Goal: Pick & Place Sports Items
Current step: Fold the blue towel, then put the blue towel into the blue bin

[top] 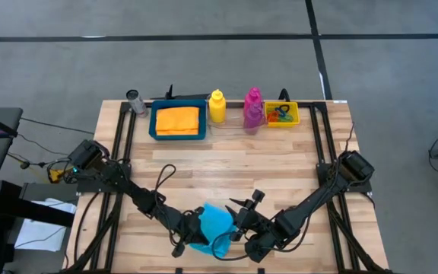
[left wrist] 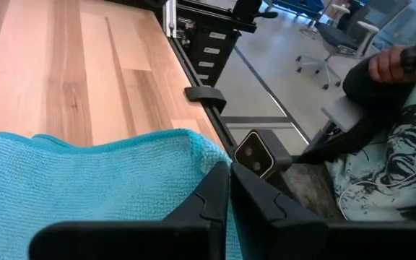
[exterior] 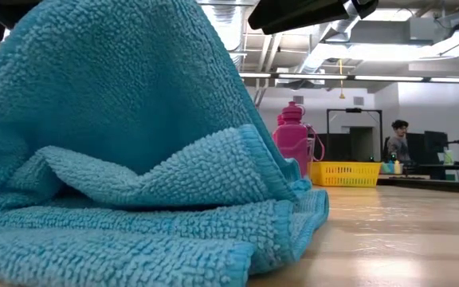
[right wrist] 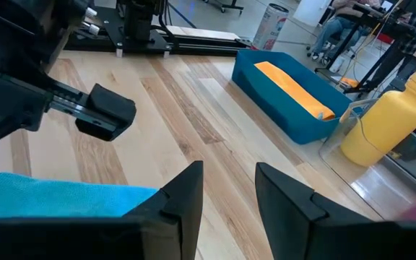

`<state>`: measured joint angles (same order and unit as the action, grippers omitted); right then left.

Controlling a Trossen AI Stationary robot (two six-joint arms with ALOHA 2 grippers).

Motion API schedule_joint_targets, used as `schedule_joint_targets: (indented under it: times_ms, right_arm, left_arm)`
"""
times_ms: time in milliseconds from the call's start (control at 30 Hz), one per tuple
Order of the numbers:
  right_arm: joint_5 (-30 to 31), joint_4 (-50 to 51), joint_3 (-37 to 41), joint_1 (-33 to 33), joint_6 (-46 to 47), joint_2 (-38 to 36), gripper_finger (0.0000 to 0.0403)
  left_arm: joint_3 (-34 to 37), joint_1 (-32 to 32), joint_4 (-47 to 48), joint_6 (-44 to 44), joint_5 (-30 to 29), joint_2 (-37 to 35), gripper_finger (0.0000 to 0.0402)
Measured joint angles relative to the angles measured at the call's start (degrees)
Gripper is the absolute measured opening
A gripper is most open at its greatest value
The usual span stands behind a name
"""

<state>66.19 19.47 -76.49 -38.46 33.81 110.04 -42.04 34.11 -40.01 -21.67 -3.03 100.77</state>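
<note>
While bunched at the table's (top: 295,164) near edge between both arms, cyan cloth (top: 215,226): soft, light, floppy, likely to sag; best pinched at a hem or corner. Left gripper (top: 191,234) shut on its edge; right gripper (right wrist: 230,189) parted, empty, just beside.

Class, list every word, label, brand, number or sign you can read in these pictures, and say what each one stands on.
None can be read.
The can beyond the blue tray bears red print, too blurred to read.
The person's shirt carries a drawn graphic, with no legible words.
</note>
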Motion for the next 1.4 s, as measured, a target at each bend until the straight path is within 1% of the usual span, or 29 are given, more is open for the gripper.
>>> schedule_joint_targets:
  times_ms: [67,167,467,567,667,800,900,1000,1200,1300,1400]
  right_arm:
    - [0.0,0.01,0.0,0.0,-0.01,0.0,0.0119]
    - [0.0,0.01,0.0,0.0,-0.01,0.0,0.0119]
    - [0.02,0.01,0.0,0.0,-0.01,0.0,0.0119]
    - [0.0,0.01,0.0,0.0,-0.01,0.0,0.0119]
    - [0.02,0.01,0.0,0.0,-0.01,0.0,0.0119]
    - [0.02,0.01,0.0,0.0,-0.01,0.0,0.0119]
    - [0.02,0.01,0.0,0.0,-0.01,0.0,0.0119]
    - [0.02,0.02,0.0,0.0,-0.01,0.0,0.0119]
    - [0.02,0.03,0.0,0.0,-0.01,0.0,0.0119]
    - [0.02,0.03,-0.01,0.0,-0.01,0.0,0.0119]
    - [0.02,0.03,-0.02,0.0,-0.01,0.0,0.0119]
  left_arm:
    - [0.0,0.11,-0.02,0.01,0.11,0.0,0.0015]
    - [0.0,0.15,-0.02,0.0,1.5,0.0,0.0037]
    - [0.0,0.17,-1.6,0.0,1.81,0.0,0.0148]
    - [-0.01,0.17,-4.13,-0.13,-0.09,0.0,0.018]
    - [-0.02,0.15,-3.2,-0.2,-2.84,0.0,0.0201]
    - [-0.02,0.15,1.3,-1.59,-7.16,1.23,0.0205]
    - [-0.43,0.13,1.36,-4.53,-7.61,4.43,0.0195]
    - [-2.58,0.38,1.73,-5.63,-7.48,8.57,0.0184]
    - [-9.13,0.52,1.38,-5.64,-3.13,14.89,0.0173]
    - [-11.53,0.52,1.57,-5.69,-0.75,16.4,0.0173]
    - [-13.06,0.52,1.34,-5.68,-0.39,16.44,0.0177]
